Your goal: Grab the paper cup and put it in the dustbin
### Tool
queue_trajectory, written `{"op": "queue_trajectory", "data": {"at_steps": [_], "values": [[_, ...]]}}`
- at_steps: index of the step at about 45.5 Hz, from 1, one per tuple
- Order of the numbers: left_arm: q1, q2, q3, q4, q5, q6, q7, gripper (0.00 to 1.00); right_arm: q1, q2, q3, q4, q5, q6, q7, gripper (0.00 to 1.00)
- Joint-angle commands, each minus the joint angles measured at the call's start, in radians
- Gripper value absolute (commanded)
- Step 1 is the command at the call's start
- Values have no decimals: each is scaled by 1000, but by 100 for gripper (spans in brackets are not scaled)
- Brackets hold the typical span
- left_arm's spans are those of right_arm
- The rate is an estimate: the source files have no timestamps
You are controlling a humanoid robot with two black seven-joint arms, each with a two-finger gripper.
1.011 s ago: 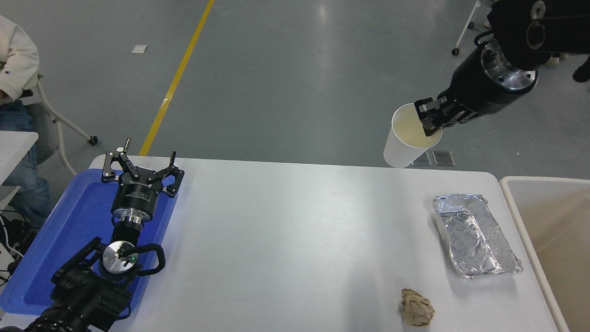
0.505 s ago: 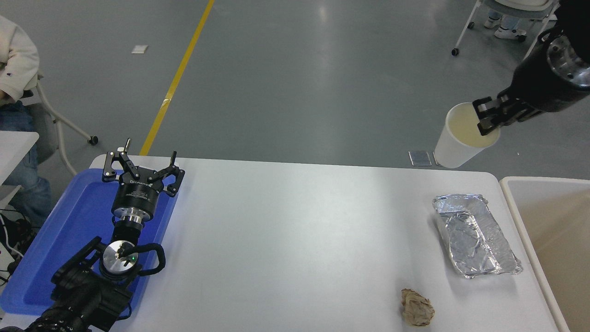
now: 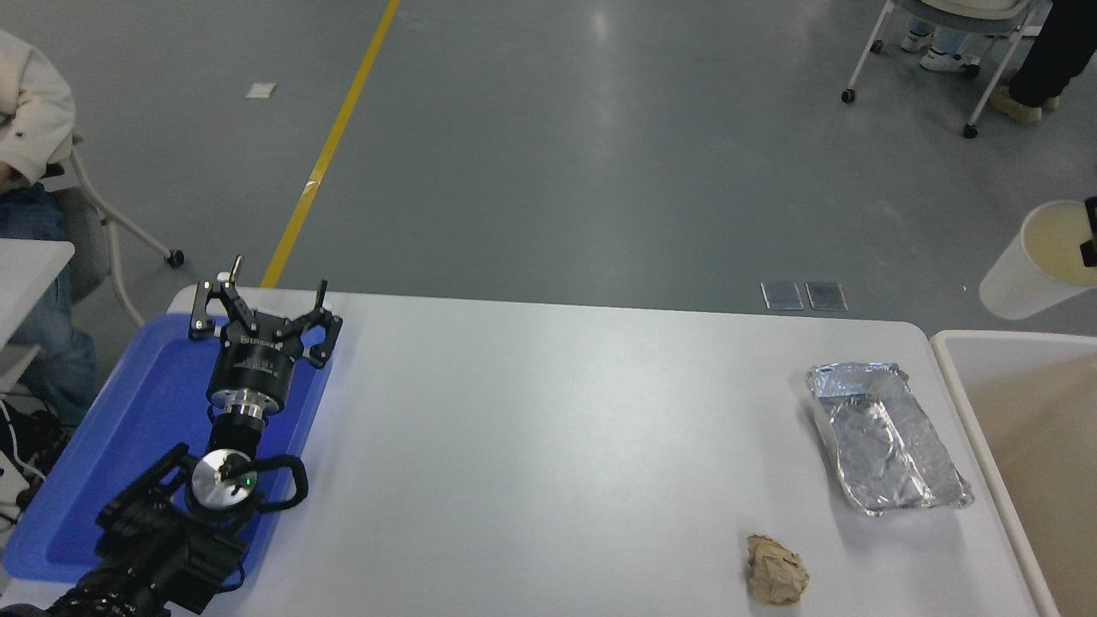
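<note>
Hanging in air at right picture edge, small white tapered paper cup (image 3: 1033, 270), cream inside, tilted, above far end of large beige plastic dustbin (image 3: 960, 377) — likely lined up for drop. Right gripper (image 3: 1090, 244): black sliver at cup rim, apparently pinching it. Left gripper (image 3: 261, 313) parked over blue flat tray (image 3: 120, 428), fingers spread, idle.

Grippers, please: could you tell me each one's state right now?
Left end effector: open, empty, over the blue tray.
Right end effector: holding the paper cup.
</note>
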Motion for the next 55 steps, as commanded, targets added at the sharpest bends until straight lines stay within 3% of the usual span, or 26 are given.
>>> {"op": "queue_trajectory", "data": {"at_steps": [1, 11, 23, 55], "values": [[0, 0, 0, 0, 0, 0, 0, 100, -227, -129, 158, -158, -110, -8, 2, 0], [0, 1, 0, 0, 0, 0, 0, 100, -482, -178, 352, -288, -205, -78, 4, 0], [0, 0, 0, 0, 0, 0, 0, 100, -729, -156, 403, -343, -210, -264, 4, 0], [0, 0, 0, 0, 0, 0, 0, 100, -1287, 83, 682, -635, -190, -533, 2, 0]]}}
